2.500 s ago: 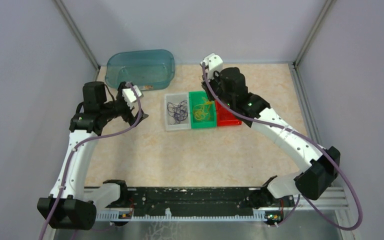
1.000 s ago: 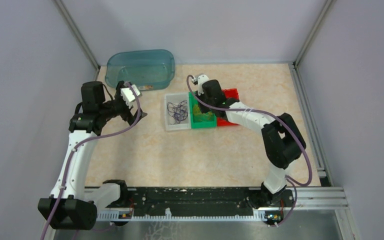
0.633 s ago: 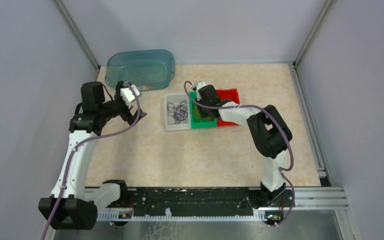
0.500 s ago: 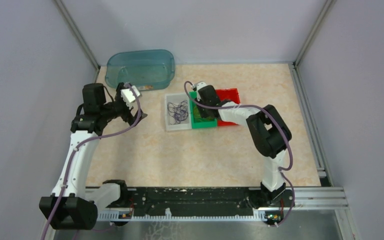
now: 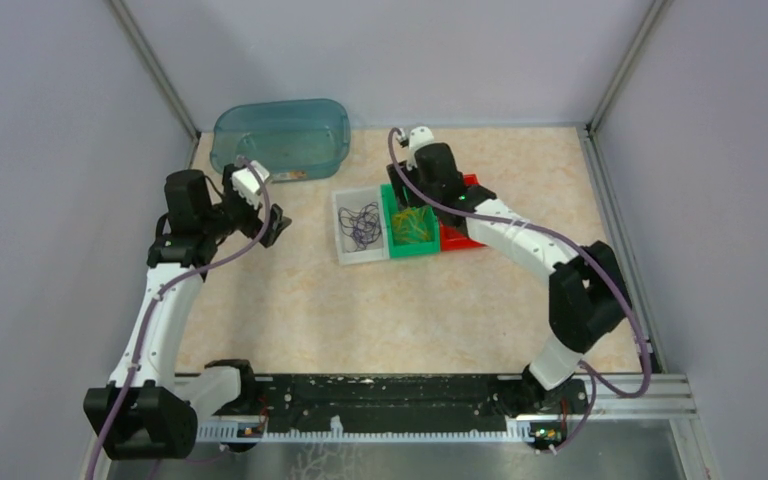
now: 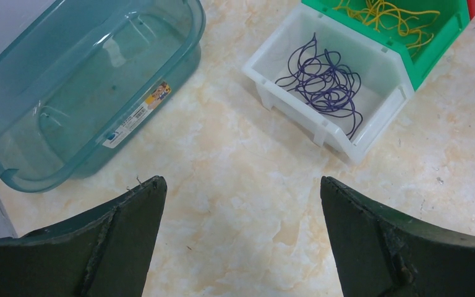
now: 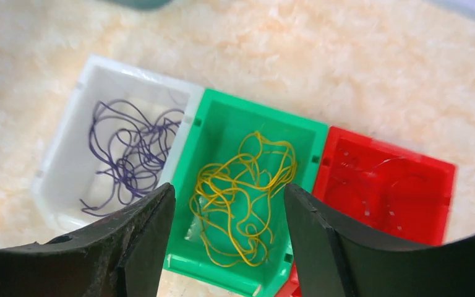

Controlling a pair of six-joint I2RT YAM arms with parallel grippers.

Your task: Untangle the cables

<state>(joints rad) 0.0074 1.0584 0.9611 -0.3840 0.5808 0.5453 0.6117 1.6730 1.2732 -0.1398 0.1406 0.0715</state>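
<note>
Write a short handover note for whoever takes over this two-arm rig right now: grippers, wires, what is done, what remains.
Left gripper: open, holding nothing, hovering between the teal tub and the white bin.
Right gripper: open, holding nothing, above the green bin.
Wires: purple wires in the white bin, yellow wires in the green bin, thin red wires in the red bin. No wires visible in the tub.
Done: colours separated, one per bin.
Left: each bunch lies as a loose curly clump; probably just check for knotted strands.
</note>
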